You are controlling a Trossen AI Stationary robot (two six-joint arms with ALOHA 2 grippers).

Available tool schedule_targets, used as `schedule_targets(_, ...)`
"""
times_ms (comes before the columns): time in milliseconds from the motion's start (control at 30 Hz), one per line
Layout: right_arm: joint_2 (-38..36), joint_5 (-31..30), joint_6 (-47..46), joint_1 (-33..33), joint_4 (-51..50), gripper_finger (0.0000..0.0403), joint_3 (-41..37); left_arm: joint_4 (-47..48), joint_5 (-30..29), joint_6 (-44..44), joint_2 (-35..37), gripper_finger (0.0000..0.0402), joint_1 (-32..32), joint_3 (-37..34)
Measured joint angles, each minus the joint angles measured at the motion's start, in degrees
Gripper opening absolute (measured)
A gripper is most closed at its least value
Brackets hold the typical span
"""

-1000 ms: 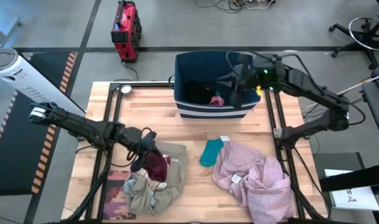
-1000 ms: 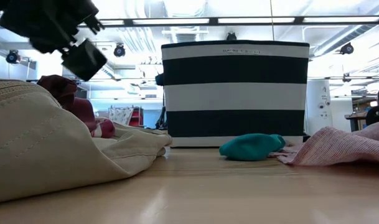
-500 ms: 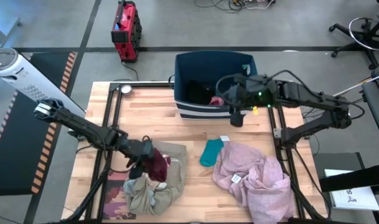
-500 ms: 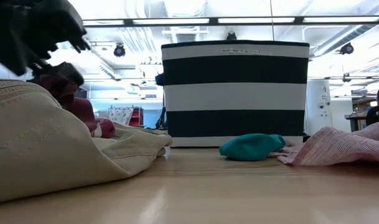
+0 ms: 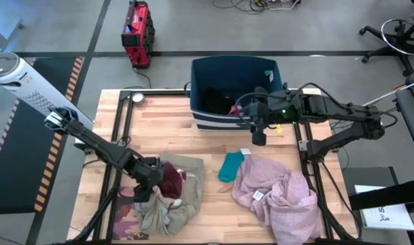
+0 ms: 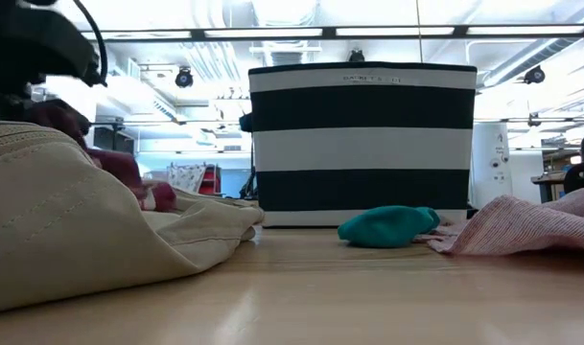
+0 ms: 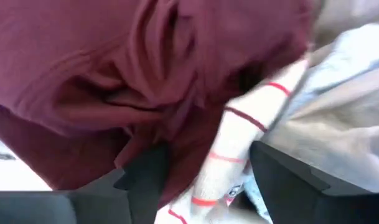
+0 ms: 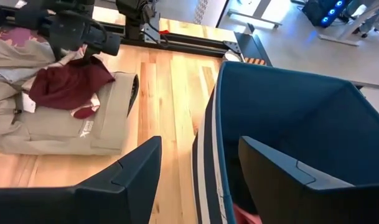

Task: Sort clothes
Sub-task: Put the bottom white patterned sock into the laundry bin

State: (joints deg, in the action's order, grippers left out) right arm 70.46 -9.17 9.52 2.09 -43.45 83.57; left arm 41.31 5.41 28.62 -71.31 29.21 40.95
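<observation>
High view: the clothes lie in two heaps on the wooden bench (image 5: 173, 122). At the near left, a maroon garment (image 5: 171, 180) sits crumpled on top of a large khaki-beige garment (image 5: 192, 178), with a grey-green piece (image 5: 152, 207) bunched just in front of them. Part of that heap overlaps a flat book with a dark pinkish cover (image 5: 127, 219) at the bench's near left corner. Toward the right, a large lilac-pink garment (image 5: 278, 197) spreads in loose folds, a white label showing on it, and a small teal piece (image 5: 230, 166) touches its left edge.

A navy bin with white stripes (image 5: 234, 92) stands at the far middle of the bench; a bit of pink fabric (image 5: 236, 109) shows inside it against something dark.

The left tool (image 5: 151, 185) is down on the left heap, at the maroon garment's left edge. In the left wrist view its fingers (image 7: 145, 177) are spread, with maroon folds and a white, red-striped strip of cloth (image 7: 239, 143) between and beyond them; whether they grip anything I cannot tell. The right tool (image 5: 257, 129) hangs over the bin's near wall, its fingers (image 8: 130, 171) spread and holding nothing, well apart from both heaps.

From the low view, the khaki garment bulks up in the left foreground and hides most of the heap behind it; the teal piece lies in front of the striped bin.
</observation>
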Motion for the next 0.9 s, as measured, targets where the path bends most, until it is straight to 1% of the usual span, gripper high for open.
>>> schedule_targets(100, 0.0, 0.0, 0.0, 0.0, 0.0, 0.0201, 0.0, 0.2, 0.1, -0.5, -2.6, 0.0189, 0.0, 0.6)
schedule_targets(167, 0.0, 0.0, 0.0, 0.0, 0.0, 0.02, 0.0, 0.6, 0.1, -1.4, -3.7, 0.0163, 0.0, 1.5)
schedule_targets(233, 0.0, 0.0, 0.0, 0.0, 0.0, 0.0199, 0.0, 1.9, 0.2, -2.4, -4.5, 0.0129, 0.0, 2.9)
schedule_targets(400, 0.0, 0.0, 0.0, -0.1, 0.0, 0.0195, 0.0, 8.7, 1.6, -5.2, -4.8, 0.0021, 0.0, 9.0)
schedule_targets(433, 0.0, 0.0, 0.0, -0.1, 0.0, 0.0195, 0.0, 9.7, 1.6, -5.3, -4.5, 0.0012, 0.0, 10.3)
schedule_targets(533, -0.1, 0.0, -0.1, -0.4, -0.4, 0.0194, 0.0, 10.2, 0.9, -5.7, -2.5, 0.0012, 0.0, 14.0)
schedule_targets(667, -0.4, 0.0, -0.5, -1.1, -3.0, 0.0177, -0.4, 9.6, -4.3, -6.2, 1.4, 0.0004, 0.1, 17.4)
schedule_targets(767, -1.0, 0.0, -0.7, -2.1, -2.1, 0.0145, -2.9, 6.8, -7.9, -6.1, 5.0, 0.0003, 0.1, 18.0)
schedule_targets(900, -2.4, 0.1, -0.6, -3.0, 2.9, 0.0078, -9.1, 3.9, -9.4, -5.1, 9.3, 0.0002, 0.0, 17.3)
